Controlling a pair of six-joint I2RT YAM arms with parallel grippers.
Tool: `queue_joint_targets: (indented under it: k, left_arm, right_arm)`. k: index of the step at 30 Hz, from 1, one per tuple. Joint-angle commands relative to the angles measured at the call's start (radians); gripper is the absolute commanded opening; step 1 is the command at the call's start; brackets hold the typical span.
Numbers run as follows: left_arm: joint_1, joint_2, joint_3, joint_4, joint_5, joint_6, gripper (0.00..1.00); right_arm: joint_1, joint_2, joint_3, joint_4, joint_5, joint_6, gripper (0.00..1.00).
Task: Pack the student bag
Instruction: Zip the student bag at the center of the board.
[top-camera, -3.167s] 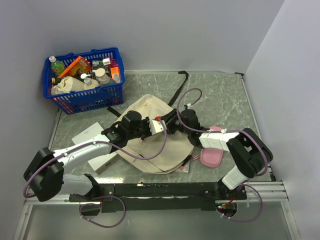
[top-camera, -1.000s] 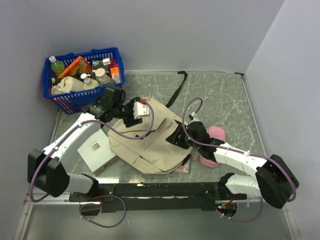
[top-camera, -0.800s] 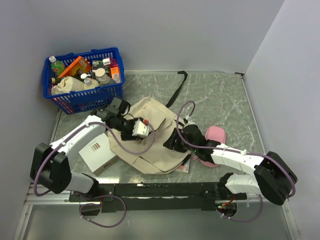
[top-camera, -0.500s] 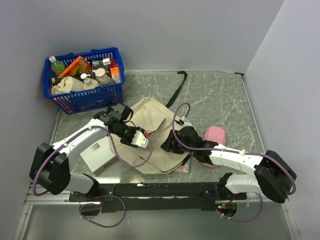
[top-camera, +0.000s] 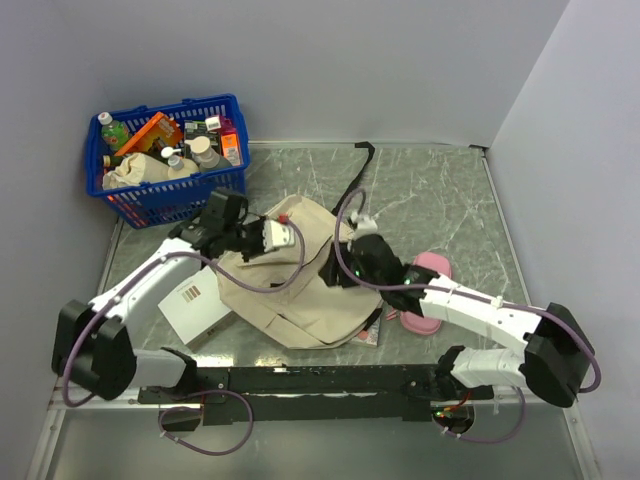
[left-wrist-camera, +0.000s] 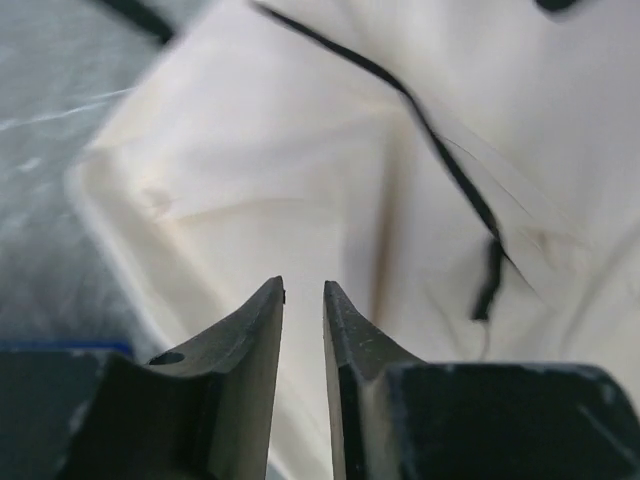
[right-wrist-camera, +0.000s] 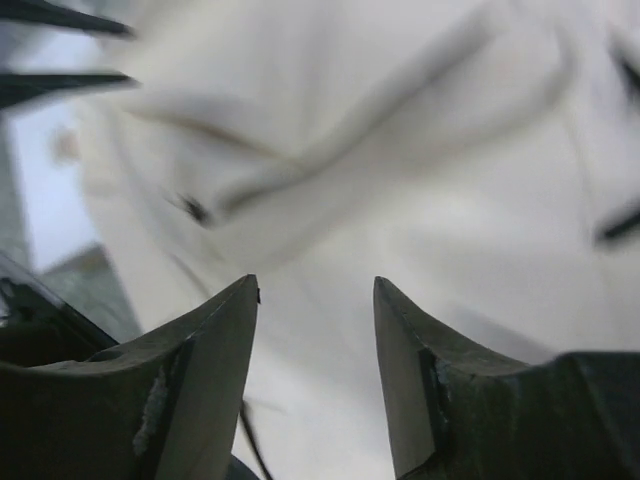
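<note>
**A:** Where is the student bag (top-camera: 300, 285)?

**B:** It lies flat in the middle of the table (top-camera: 450, 200), just near and right of the blue basket (top-camera: 175, 203). One black strap (top-camera: 355, 185) trails away toward the far edge.

**A:** And the left gripper (top-camera: 285, 236)?

**B:** It is over the bag's far-left part. In the left wrist view its fingers (left-wrist-camera: 255, 330) stand barely apart, with a thin slit between them. Nothing is in the slit, and cream cloth and a thin black line show beyond the tips.

**A:** Is it touching the cloth?

**B:** I cannot tell from these views.

**A:** The right gripper (top-camera: 338, 270)?

**B:** It is over the bag's right part, pointing left toward the other gripper. The right wrist view is blurred, but its fingers (right-wrist-camera: 225, 340) are clearly spread with a wide gap between them. They hold nothing, and folded cream cloth fills the view past them.

**A:** What else is around?

**B:** A pink pouch (top-camera: 436, 266) lies right of the bag, partly under the right arm. A white book (top-camera: 190, 300) lies near-left of the bag, its edge touching or just beside the cloth. The basket is full of bottles and packets.
</note>
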Motion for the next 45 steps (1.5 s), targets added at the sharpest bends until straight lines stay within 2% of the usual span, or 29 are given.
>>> queue_joint_targets:
  k: [1, 3, 4, 5, 10, 15, 21, 27, 35, 45]
  left_arm:
    - [0.015, -0.151, -0.009, 0.255, -0.109, -0.402, 0.31]
    - [0.051, -0.17, 0.014, 0.198, -0.102, -0.46, 0.34]
    - [0.069, -0.176, 0.044, 0.159, -0.065, -0.474, 0.35]
    - [0.119, -0.179, 0.052, 0.09, -0.053, -0.494, 0.36]
    - [0.32, -0.223, 0.017, 0.105, 0.01, -0.678, 0.39]
    - [0.465, -0.141, 0.043, 0.037, 0.154, -0.717, 0.5]
    - [0.496, -0.102, -0.006, 0.08, 0.168, -0.759, 0.53]
    - [0.497, -0.131, -0.017, 0.114, 0.22, -0.81, 0.53]
    - [0.499, -0.173, -0.029, 0.115, 0.247, -0.801, 0.53]
    - [0.503, -0.205, -0.041, 0.138, 0.276, -0.862, 0.57]
  right_arm:
    - [-0.054, 0.061, 0.221, 0.01, -0.081, -0.256, 0.62]
    - [-0.057, 0.121, 0.259, 0.047, -0.163, -0.41, 0.62]
    - [-0.057, 0.152, 0.294, 0.055, -0.263, -0.462, 0.62]
    - [-0.054, 0.167, 0.316, 0.035, -0.293, -0.544, 0.62]
    - [-0.039, 0.328, 0.543, -0.141, -0.445, -0.729, 0.59]
    - [0.056, 0.414, 0.646, -0.282, -0.413, -0.844, 0.56]
    - [0.174, 0.505, 0.698, -0.355, -0.309, -0.929, 0.45]
    - [0.184, 0.569, 0.712, -0.382, -0.298, -0.956, 0.36]
    - [0.187, 0.661, 0.779, -0.408, -0.24, -0.972, 0.39]
    - [0.204, 0.708, 0.752, -0.37, -0.151, -0.979, 0.46]
